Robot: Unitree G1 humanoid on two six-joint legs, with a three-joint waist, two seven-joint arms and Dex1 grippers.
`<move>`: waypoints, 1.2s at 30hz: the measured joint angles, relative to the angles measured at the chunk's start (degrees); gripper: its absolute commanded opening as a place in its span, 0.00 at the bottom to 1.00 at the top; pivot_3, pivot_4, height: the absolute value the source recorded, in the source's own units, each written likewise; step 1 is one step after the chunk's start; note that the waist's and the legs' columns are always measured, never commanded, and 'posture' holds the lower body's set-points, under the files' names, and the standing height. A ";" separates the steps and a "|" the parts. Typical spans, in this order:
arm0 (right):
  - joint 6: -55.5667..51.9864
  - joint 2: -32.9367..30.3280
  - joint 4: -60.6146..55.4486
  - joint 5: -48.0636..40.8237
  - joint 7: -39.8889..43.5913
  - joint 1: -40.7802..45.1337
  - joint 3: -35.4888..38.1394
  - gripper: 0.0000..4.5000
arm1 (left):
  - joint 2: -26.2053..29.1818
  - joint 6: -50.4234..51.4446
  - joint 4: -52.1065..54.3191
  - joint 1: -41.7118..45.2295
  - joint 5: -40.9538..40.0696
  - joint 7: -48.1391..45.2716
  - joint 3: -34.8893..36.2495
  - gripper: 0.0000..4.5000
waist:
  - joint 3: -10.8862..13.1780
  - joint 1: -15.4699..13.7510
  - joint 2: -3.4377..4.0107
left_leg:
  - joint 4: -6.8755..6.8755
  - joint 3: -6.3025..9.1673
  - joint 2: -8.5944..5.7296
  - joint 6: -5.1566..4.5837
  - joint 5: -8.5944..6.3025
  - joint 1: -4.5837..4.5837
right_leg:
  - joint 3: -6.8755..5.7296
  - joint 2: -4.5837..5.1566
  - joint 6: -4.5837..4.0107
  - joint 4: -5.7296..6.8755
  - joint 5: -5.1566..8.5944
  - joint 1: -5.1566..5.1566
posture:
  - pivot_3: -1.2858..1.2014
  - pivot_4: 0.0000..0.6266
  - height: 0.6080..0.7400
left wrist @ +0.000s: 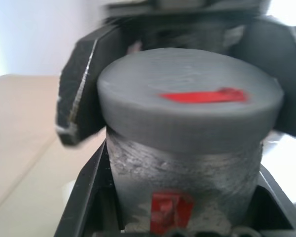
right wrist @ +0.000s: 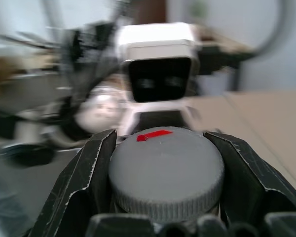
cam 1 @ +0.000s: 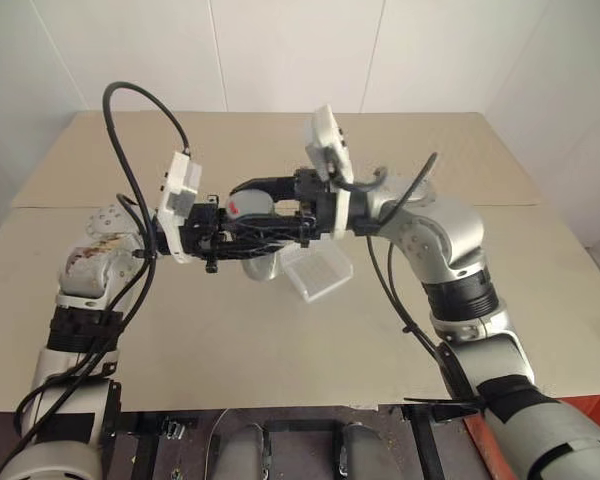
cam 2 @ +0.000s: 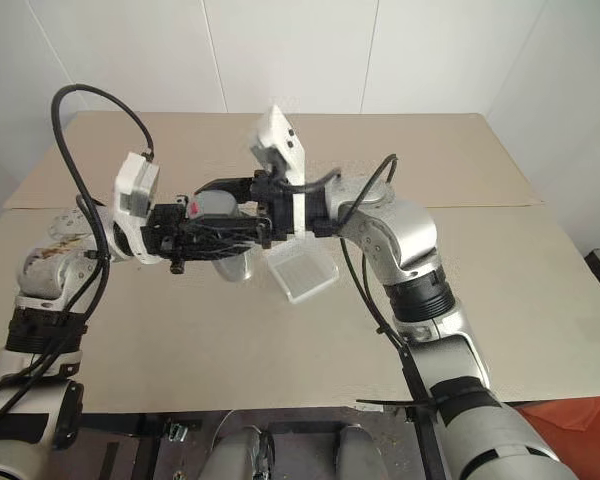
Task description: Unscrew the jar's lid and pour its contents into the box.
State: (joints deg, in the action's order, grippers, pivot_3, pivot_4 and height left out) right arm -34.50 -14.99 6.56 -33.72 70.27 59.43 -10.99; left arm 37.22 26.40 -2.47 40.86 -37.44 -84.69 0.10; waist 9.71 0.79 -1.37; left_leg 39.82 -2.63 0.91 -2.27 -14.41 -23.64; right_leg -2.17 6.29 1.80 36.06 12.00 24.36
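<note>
So the desk (cam 1: 540, 300) is the big beige surface under everything, and both arms have met up in mid-air above its middle. The box (cam 1: 317, 271) sits flat on the desk right below and a bit toward the robot's right of where the claws meet, and as far as I can see it's got nothing in it, just clear ribbed plastic. The jar (left wrist: 185, 180) is held up off the desk, roughly upright, with the left claw (cam 1: 242, 238) clamped around its body; you can see the red mark on the side between the black fingers. The lid (right wrist: 166, 168) looks fully seated on the jar, and the right claw (cam 1: 270, 205) is closed onto its ribbed edge from the opposite side, one finger on each side. So I'd say this is the start of the unscrewing step: grip is on, nothing loosened yet. Next move probably calls for the right wrist to twist while the left keeps the jar from spinning along. Can't tell what's inside the jar with the lid on.
</note>
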 measured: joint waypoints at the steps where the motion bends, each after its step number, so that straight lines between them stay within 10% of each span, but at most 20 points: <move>1: 1.73 0.30 2.85 -0.46 5.18 1.41 -0.06 0.61 | 0.24 0.52 0.58 0.59 -0.77 -1.99 -0.52 0.44 | 0.01 0.01 0.00 | -0.01 0.01 0.00 0.00 0.00 0.00 | 0.00 0.00 0.01 0.01 -0.01 0.00 | 0.52 0.24 1.00; 7: 11.31 1.17 16.62 -2.95 17.57 8.49 -3.65 0.61 | 2.26 1.77 1.31 2.72 -2.09 -4.62 -1.94 0.44 | 0.02 0.20 0.01 | -0.05 0.01 0.05 0.00 0.00 0.06 | 0.00 -0.04 0.01 0.04 -0.01 0.01 | 0.52 0.24 1.00; 12: 14.55 2.93 19.96 -0.53 17.91 9.49 -2.68 0.98 | 1.09 0.94 0.29 1.82 -1.89 -5.34 -1.44 0.44 | 0.02 0.12 0.02 | -0.04 0.01 0.05 0.02 0.01 -0.02 | 0.00 -0.05 0.01 0.05 -0.01 0.04 | 0.52 0.24 1.00; 26: 0.07 -3.10 -16.25 2.13 -13.66 -7.48 2.36 0.99 | -1.54 -4.14 -4.45 -0.06 1.55 0.79 1.16 0.44 | 0.03 0.29 0.01 | -0.02 0.05 0.03 0.04 0.02 -0.10 | -0.03 -0.03 0.02 0.10 -0.01 0.13 | 0.52 0.24 1.00; 36: -4.67 2.78 -12.46 8.32 -24.79 -3.82 -2.75 0.99 | -1.92 -4.92 -5.82 0.20 2.90 1.19 1.25 0.44 | 0.03 -0.11 0.01 | -0.01 0.07 0.00 0.03 0.01 -0.13 | -0.03 -0.02 0.02 0.05 -0.02 0.09 | 0.52 0.24 1.00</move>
State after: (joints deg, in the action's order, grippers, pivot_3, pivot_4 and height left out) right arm -39.17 -12.21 -5.90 -25.40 45.48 55.61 -13.74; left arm 35.31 21.49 -8.29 41.06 -34.54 -83.50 1.36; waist 9.74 0.68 -1.36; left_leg 39.81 -2.56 0.91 -2.24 -14.40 -23.77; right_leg -2.20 6.27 1.82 36.11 11.99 24.45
